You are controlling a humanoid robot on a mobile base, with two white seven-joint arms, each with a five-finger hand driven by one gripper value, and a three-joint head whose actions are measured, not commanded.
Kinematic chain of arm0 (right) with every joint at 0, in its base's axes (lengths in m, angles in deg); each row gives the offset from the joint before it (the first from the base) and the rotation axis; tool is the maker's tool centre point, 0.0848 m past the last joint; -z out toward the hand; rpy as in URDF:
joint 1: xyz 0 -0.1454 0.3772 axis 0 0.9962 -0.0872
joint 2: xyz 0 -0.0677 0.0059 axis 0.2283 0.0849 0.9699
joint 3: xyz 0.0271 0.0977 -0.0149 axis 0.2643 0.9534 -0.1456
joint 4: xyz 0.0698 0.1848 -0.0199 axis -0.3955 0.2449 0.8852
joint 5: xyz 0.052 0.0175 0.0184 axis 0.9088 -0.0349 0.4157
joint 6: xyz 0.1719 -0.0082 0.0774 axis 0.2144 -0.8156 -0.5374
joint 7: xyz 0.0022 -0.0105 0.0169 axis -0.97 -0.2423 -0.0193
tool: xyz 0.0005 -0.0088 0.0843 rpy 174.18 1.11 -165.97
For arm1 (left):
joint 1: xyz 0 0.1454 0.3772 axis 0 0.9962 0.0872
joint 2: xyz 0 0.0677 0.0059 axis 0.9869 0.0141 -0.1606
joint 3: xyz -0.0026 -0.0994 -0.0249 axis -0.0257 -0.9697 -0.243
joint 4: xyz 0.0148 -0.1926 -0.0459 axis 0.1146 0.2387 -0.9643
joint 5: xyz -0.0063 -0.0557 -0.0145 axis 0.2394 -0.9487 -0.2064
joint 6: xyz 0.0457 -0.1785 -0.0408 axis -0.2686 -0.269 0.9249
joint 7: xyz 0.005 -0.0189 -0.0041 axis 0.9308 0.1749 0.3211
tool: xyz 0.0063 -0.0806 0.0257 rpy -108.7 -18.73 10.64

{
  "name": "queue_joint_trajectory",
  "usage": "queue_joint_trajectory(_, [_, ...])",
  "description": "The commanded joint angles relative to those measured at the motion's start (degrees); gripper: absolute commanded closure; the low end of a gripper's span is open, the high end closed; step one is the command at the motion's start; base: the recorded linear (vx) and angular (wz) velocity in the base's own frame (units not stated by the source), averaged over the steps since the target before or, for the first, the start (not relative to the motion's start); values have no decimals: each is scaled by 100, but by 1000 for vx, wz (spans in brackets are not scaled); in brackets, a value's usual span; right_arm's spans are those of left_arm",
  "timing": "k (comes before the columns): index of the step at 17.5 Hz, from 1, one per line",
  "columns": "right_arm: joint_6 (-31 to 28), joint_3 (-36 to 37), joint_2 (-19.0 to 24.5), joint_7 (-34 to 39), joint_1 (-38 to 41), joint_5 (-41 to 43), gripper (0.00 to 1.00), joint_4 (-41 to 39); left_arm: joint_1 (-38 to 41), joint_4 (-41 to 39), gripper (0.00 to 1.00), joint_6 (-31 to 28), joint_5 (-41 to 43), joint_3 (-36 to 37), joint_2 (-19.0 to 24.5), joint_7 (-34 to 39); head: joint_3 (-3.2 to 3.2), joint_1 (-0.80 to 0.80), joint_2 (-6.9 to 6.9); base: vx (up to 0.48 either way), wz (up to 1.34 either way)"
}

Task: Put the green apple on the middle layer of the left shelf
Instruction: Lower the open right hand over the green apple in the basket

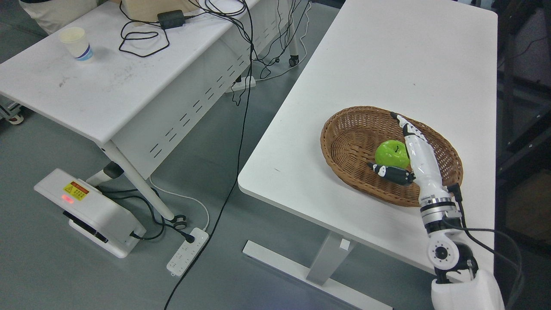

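Reaching for the green apple [391,154]

My right hand [409,150] is spread beside it in the wicker basket [344,142], holding nothing; it looks firm, smooth, probably slippery, so I'd cup its widest girth.

Glossy green apple [391,153] inside brown woven wicker basket [344,142]; basket on smooth matt white tabletop [387,64]; glossy white plastic right hand [409,148].
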Motion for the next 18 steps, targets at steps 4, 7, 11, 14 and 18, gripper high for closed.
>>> queue_joint_trajectory(4, [-253,-822,136,3,-804,-556,0,1330,-123,0,0,5,1,0,100,-4,0,0,0,0,0])
queue_joint_trajectory(7, [-297,-849,84,3,-1024,-697,0,1550,-123,0,0,5,1,0,100,-4,0,0,0,0,0])
queue_joint_trajectory(11, [-298,-849,-258,3,-1139,-706,1,1674,-123,0,0,5,1,0,100,-4,0,0,0,21,-3])
queue_joint_trajectory(14, [-289,-858,-478,3,-1113,-706,1,1683,-123,0,0,5,1,0,100,-4,0,0,0,33,-1])
queue_joint_trajectory(18, [-236,-893,-952,-6,-1008,-697,1,1683,-123,0,0,5,1,0,100,-4,0,0,0,20,-6])
